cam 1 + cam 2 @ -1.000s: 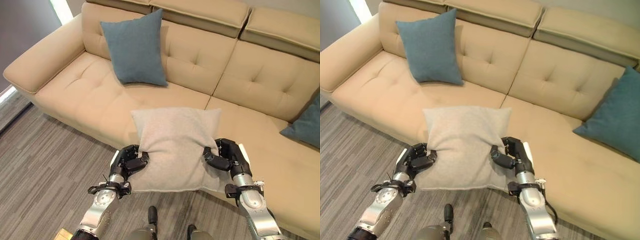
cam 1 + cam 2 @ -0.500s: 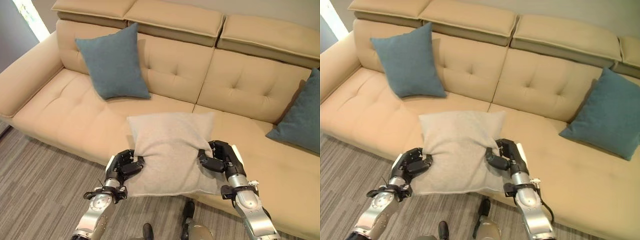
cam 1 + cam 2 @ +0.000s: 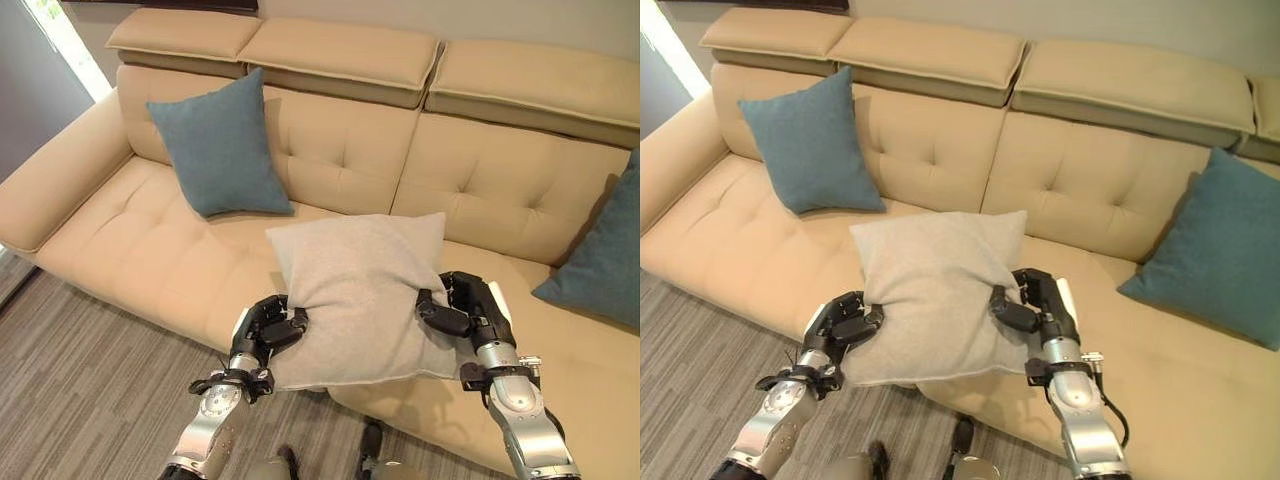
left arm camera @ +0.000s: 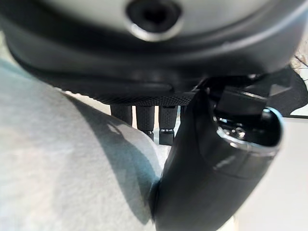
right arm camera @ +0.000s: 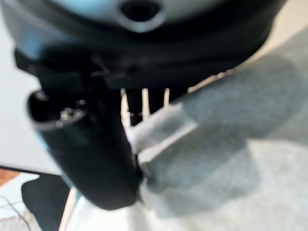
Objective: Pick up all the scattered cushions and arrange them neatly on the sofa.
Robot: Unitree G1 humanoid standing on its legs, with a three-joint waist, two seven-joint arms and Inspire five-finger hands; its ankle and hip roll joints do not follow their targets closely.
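Observation:
A light grey cushion (image 3: 358, 292) hangs in front of the beige sofa (image 3: 150, 235), over its front edge. My left hand (image 3: 262, 328) is shut on the cushion's left edge and my right hand (image 3: 462, 310) is shut on its right edge, thumbs pressed into the cloth. In the left wrist view the grey cushion (image 4: 62, 173) is pinched under the thumb (image 4: 207, 178); in the right wrist view the cushion (image 5: 231, 159) bunches beside the thumb (image 5: 91, 149). A teal cushion (image 3: 220, 142) leans upright against the sofa's left backrest. Another teal cushion (image 3: 1220, 250) leans at the right end.
The sofa's left armrest (image 3: 55, 170) runs down toward a grey wood-pattern floor (image 3: 90, 390). The middle seat (image 3: 500, 250) behind the grey cushion is bare.
The camera has shifted, bringing more of the backrest into view. Both hands have lifted the grey cushion higher and further over the seat; the grip is unchanged.

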